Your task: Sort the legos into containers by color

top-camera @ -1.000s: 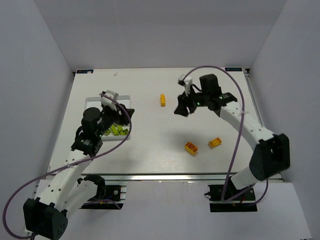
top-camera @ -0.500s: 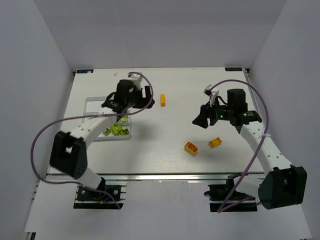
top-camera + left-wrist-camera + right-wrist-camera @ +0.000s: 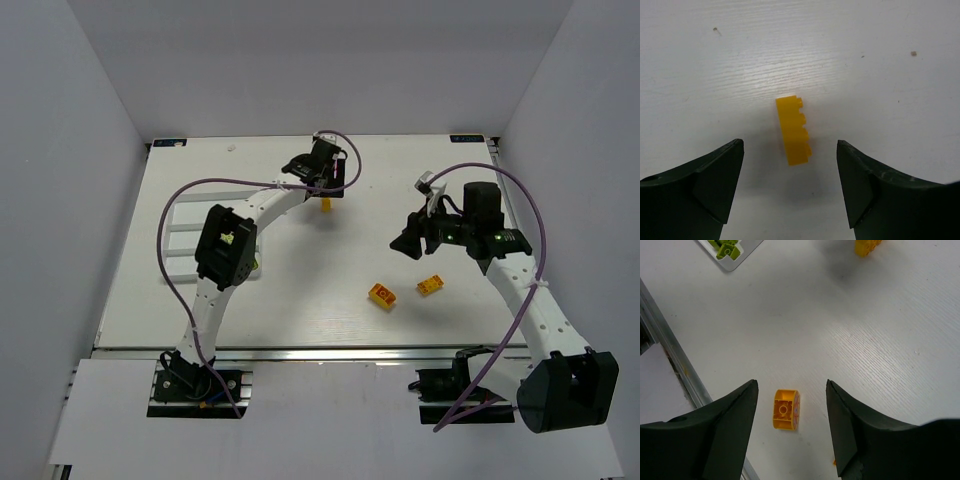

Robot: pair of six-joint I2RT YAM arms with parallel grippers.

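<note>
Gaping wide, the left end effector (image 3: pixel 789 170) and right end effector (image 3: pixel 791 387) hung over orange-yellow legos (image 3: pixel 792 131); lime green legos (image 3: pixel 726 249) lay in the white tray's (image 3: pixel 747 251) corner.

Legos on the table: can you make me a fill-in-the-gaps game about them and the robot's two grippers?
1. The single brick lying between the fingers of the left gripper is coloured ___.
2. The left gripper and the right gripper are both holding nothing, and their jaws are ___.
3. In the right wrist view, the legos inside the white tray are coloured ___.

Missing words: yellow; open; green.
</note>
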